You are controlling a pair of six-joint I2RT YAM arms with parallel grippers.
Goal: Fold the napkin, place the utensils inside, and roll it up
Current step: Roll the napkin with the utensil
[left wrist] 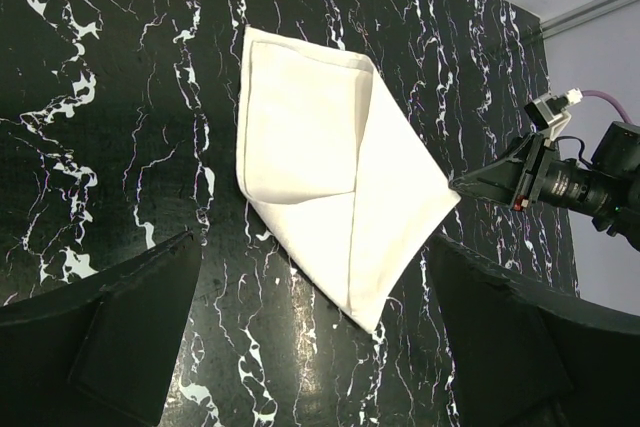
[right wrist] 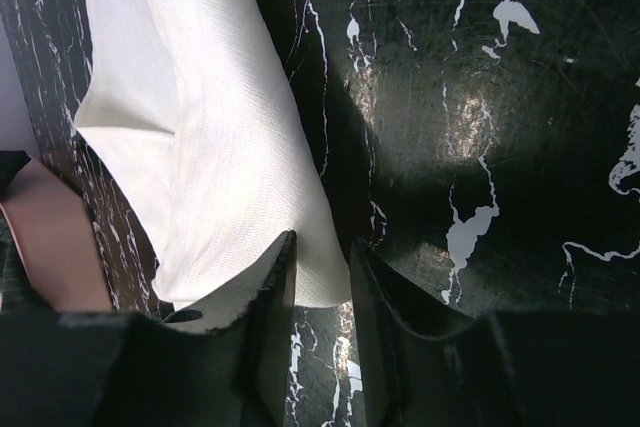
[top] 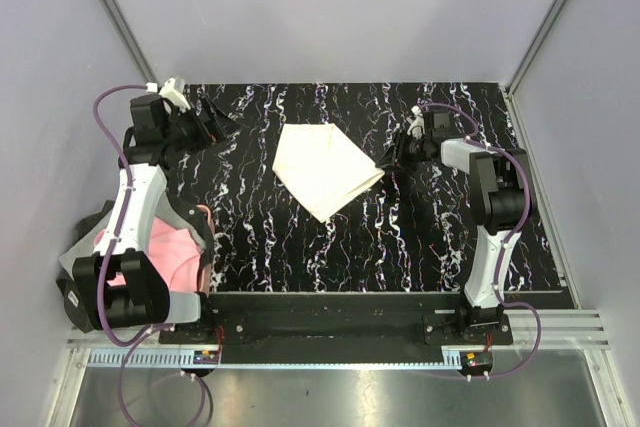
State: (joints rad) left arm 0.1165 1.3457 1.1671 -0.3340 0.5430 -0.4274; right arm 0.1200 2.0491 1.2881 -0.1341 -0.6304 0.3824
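The cream napkin [top: 325, 167] lies partly folded, kite-shaped, flat on the black marbled table; it also shows in the left wrist view [left wrist: 330, 177] and in the right wrist view [right wrist: 220, 147]. My right gripper [top: 395, 157] is low at the napkin's right corner. In its wrist view [right wrist: 322, 242] the jaws stand narrowly apart with the cloth's corner edge lying between them, not pinched. My left gripper [top: 215, 122] is at the far left of the table, wide open and empty [left wrist: 315, 347], looking at the napkin from a distance. The fork and the copper-brown utensil are out of view.
A pink and grey cloth [top: 165, 257] lies at the left edge beside the left arm. The table surface [top: 400, 237] is black with white veins. Pale walls enclose the back and sides. The right gripper's tip shows in the left wrist view [left wrist: 500, 179].
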